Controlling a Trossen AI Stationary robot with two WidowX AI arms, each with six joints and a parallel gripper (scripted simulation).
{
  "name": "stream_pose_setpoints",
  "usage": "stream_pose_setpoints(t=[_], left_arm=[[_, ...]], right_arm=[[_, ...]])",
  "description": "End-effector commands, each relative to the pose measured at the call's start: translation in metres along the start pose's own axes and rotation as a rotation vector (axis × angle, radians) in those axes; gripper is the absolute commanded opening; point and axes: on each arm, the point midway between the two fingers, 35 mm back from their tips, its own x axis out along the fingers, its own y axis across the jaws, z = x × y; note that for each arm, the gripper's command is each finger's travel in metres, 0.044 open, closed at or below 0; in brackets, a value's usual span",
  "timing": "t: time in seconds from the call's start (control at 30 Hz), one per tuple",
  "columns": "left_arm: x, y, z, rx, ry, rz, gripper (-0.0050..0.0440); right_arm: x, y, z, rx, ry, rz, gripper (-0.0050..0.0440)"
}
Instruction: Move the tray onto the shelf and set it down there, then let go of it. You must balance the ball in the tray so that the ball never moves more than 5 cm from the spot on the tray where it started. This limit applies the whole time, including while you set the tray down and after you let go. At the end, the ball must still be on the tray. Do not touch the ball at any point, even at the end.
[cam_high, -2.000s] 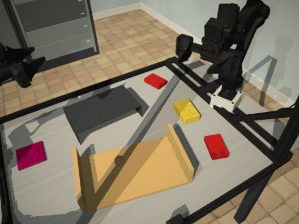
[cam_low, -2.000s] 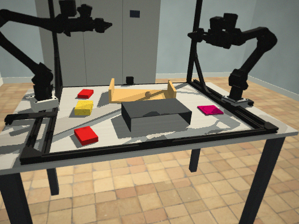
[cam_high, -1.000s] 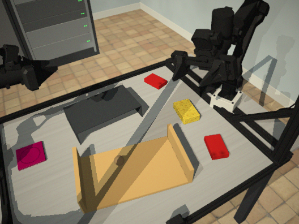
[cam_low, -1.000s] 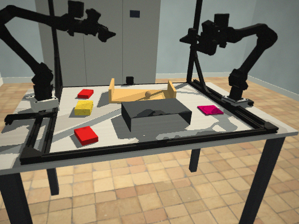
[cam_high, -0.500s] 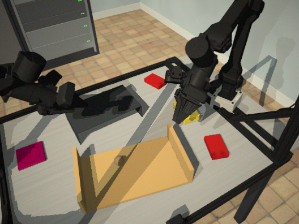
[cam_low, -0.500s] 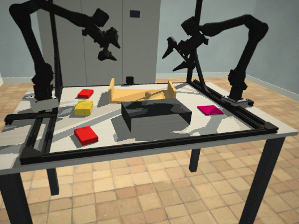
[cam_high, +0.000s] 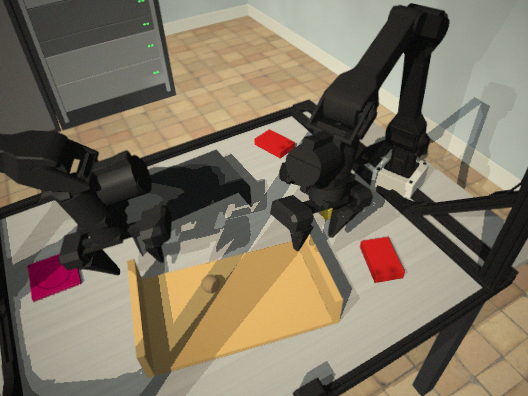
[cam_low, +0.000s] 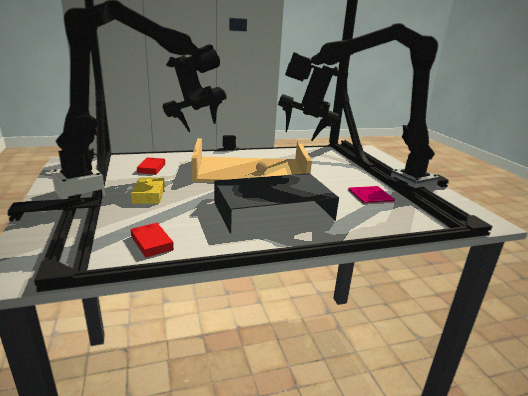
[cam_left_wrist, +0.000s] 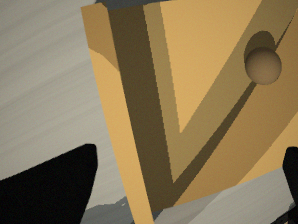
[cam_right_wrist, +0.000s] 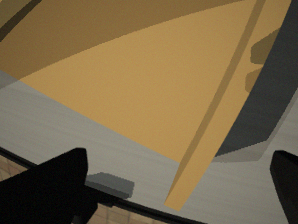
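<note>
The orange tray (cam_high: 235, 305) lies flat on the table top, with raised walls at its two short ends. The tan ball (cam_high: 211, 283) rests on its floor nearer the end under my left arm. The dark shelf block (cam_low: 275, 202) stands beside the tray, partly hidden in the top view behind my left arm. My left gripper (cam_high: 132, 260) is open and empty, above the tray's end wall by the magenta square. My right gripper (cam_high: 320, 232) is open and empty, above the opposite end wall. The left wrist view shows the tray (cam_left_wrist: 193, 96) and the ball (cam_left_wrist: 262, 66). The right wrist view shows the tray's end (cam_right_wrist: 153, 76).
Two red blocks (cam_high: 274, 142) (cam_high: 382, 259) and a yellow block (cam_low: 148, 190) lie on the right arm's side. A magenta square (cam_high: 52, 277) lies on the left arm's side. A black frame rail (cam_low: 260, 257) runs around the table, with upright posts.
</note>
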Motion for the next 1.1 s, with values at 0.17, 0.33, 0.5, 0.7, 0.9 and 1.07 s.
stream_pose_setpoints(t=[0.17,0.33,0.5,0.7,0.9,1.07], left_arm=[[0.020,0.016,-0.036,-0.174,-0.008,0.253,0.0400],[0.020,0.017,-0.037,-0.181,-0.011,0.263,0.0400],[0.021,0.012,-0.074,-0.181,-0.011,0.263,0.0400],[0.021,0.012,-0.112,-0.181,-0.011,0.263,0.0400],[0.032,0.009,-0.111,-0.181,-0.011,0.263,0.0400],[0.038,0.008,-0.110,-0.181,-0.011,0.263,0.0400]], right_arm=[[0.024,-0.017,0.007,0.329,-0.099,-0.250,0.0400],[0.025,-0.017,0.007,0.343,-0.105,-0.259,0.0400],[0.019,-0.027,0.044,0.343,-0.105,-0.259,0.0400],[0.014,-0.041,0.077,0.343,-0.105,-0.259,0.0400],[0.024,-0.044,0.077,0.343,-0.105,-0.259,0.0400],[0.029,-0.045,0.078,0.343,-0.105,-0.259,0.0400]])
